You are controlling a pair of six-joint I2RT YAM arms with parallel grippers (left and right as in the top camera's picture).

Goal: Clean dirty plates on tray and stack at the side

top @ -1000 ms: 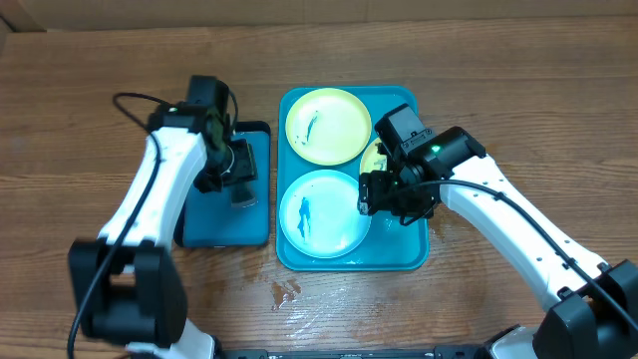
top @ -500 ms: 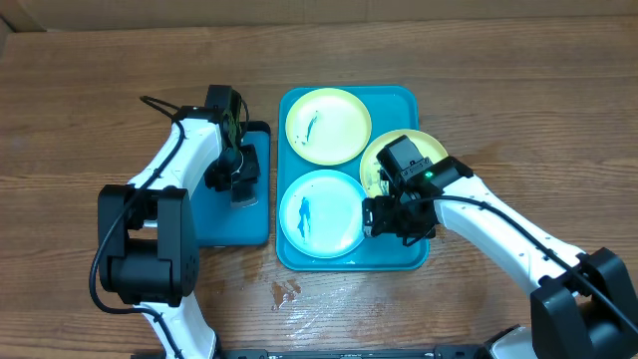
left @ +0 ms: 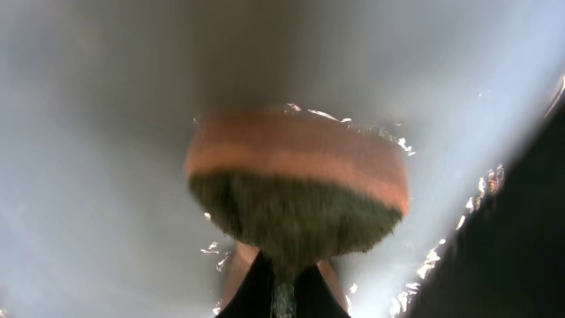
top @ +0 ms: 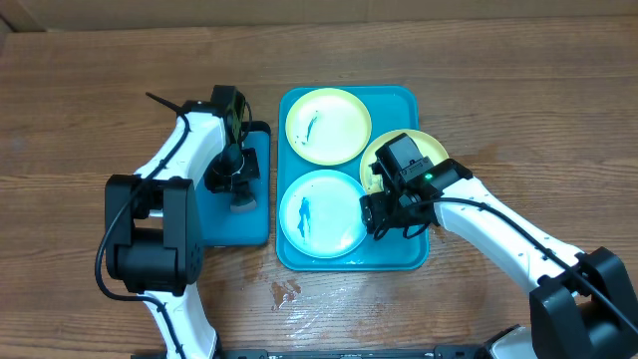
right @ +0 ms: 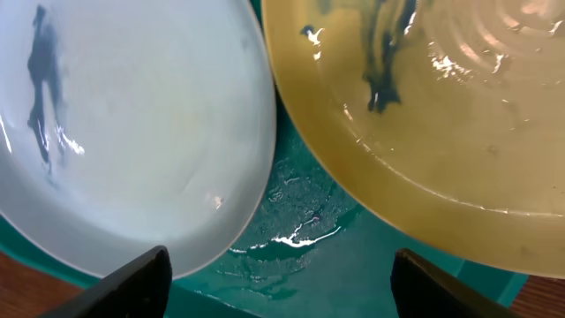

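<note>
Hovering, my right jaws spread wide above the tray (right: pixel 305 265), between blue plate (right: pixel 132 141) and yellow plate (right: pixel 433 132) — best to pinch one rim squarely; left jaws clench the sponge (left: pixel 296 190) over the smaller tray (top: pixel 214 227).

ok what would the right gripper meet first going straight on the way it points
Probably the wet tray floor, in the gap between the light blue plate and the yellow-green plate. The right gripper has its fingers open near both rims, so one might clip a plate first.
</note>
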